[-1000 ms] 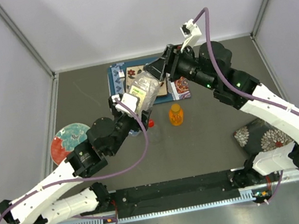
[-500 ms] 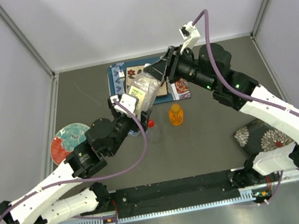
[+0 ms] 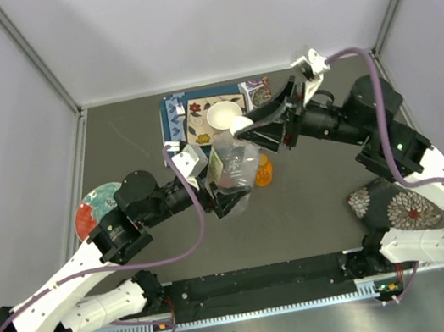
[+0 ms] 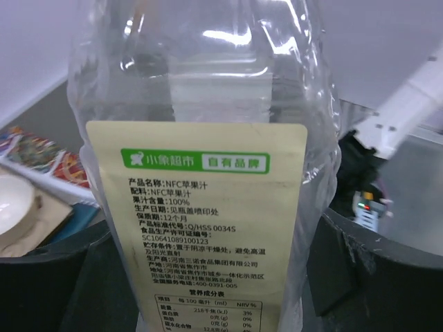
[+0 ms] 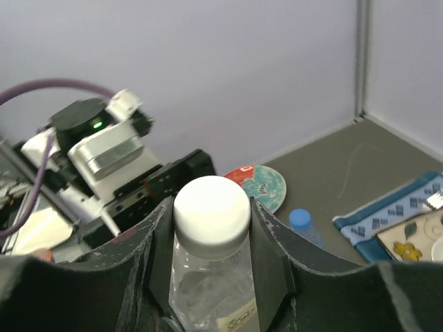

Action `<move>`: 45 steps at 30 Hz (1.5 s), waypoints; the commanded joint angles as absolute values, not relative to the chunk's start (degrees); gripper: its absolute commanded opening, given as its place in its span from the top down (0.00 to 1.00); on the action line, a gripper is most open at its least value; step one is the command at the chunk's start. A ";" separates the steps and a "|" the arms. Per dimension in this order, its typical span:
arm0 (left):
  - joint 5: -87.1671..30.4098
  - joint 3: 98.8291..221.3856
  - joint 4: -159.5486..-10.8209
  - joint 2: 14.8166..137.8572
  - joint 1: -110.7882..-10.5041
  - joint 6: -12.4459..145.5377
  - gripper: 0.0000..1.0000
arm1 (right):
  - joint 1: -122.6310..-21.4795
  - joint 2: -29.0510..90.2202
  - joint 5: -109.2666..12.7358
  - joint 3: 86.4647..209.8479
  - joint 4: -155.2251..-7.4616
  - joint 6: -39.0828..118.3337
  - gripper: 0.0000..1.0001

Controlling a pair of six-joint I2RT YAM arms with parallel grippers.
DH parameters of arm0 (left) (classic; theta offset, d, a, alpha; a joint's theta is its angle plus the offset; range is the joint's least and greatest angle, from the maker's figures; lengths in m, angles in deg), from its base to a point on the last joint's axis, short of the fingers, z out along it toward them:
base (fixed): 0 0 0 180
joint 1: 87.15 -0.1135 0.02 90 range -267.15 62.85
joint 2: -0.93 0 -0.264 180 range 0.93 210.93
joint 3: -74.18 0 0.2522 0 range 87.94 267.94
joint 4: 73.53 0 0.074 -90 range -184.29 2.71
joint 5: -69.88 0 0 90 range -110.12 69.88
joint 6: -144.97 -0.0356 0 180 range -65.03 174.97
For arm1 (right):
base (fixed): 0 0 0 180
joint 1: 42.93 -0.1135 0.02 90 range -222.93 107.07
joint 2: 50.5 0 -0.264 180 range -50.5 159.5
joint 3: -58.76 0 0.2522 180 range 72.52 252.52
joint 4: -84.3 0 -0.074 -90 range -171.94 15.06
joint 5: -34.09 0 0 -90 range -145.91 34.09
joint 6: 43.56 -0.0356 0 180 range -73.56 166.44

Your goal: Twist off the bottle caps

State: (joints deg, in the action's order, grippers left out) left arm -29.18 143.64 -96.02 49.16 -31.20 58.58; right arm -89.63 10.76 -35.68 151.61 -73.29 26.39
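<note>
Clear labelled plastic bottle (image 4: pixel 208 138) fills left wrist view, left gripper (image 4: pixel 208 290) clamped on it. Right gripper (image 5: pixel 211 225) pinches its white round cap (image 5: pixel 211 207). Small orange bottle (image 3: pixel 266 174) half hidden; bare grey table (image 3: pixel 319 226) nearside.

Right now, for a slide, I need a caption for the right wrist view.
Right gripper clamps the white cap of a clear bottle; a blue-capped bottle stands behind.

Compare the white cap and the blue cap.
The right gripper clasps the white cap; the blue cap stands untouched. The white cap's clear bottle is held aloft by the left gripper; the blue cap's small bottle stands on the table. Both are on their bottles.
</note>
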 commanded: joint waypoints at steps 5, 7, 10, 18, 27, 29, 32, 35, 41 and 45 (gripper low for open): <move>-67.21 147.18 -87.82 50.32 -35.01 66.64 0.71 | -88.81 7.78 -15.15 148.99 -77.10 35.10 1.00; -71.94 147.00 -83.97 50.76 -36.16 69.71 0.72 | -88.37 7.25 -12.50 148.90 -77.37 35.36 1.00; -75.22 146.65 -81.67 51.38 -37.49 73.06 0.72 | -88.02 6.72 -7.05 148.99 -77.98 35.63 1.00; -80.32 145.86 -78.76 51.29 -38.89 76.06 0.73 | -86.44 4.35 2.10 148.99 -77.90 37.65 1.00; -76.75 146.65 -84.53 50.77 -39.68 71.25 0.74 | -86.43 2.33 -4.12 147.58 -75.61 36.34 0.87; -73.31 148.22 -88.85 50.85 -39.77 68.25 0.74 | -86.43 2.06 -11.15 148.89 -74.74 35.11 0.39; -64.18 150.59 -95.36 51.55 -39.60 62.63 0.74 | -86.43 2.33 -19.24 151.52 -72.89 33.09 0.18; -56.70 152.97 -100.55 52.95 -39.16 57.27 0.74 | -86.43 2.85 -25.04 153.46 -72.54 30.45 0.11; -36.35 154.82 -104.60 54.54 -34.07 48.91 0.73 | -86.35 4.26 -40.86 155.67 -70.60 21.67 0.09; -21.20 155.52 -104.95 56.12 -30.20 46.88 0.74 | -86.43 4.61 -46.06 155.58 -70.43 16.13 0.09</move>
State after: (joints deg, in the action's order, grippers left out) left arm -40.43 152.78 -104.57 54.84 -32.95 51.76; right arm -86.70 4.03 -36.81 153.34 -70.78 23.11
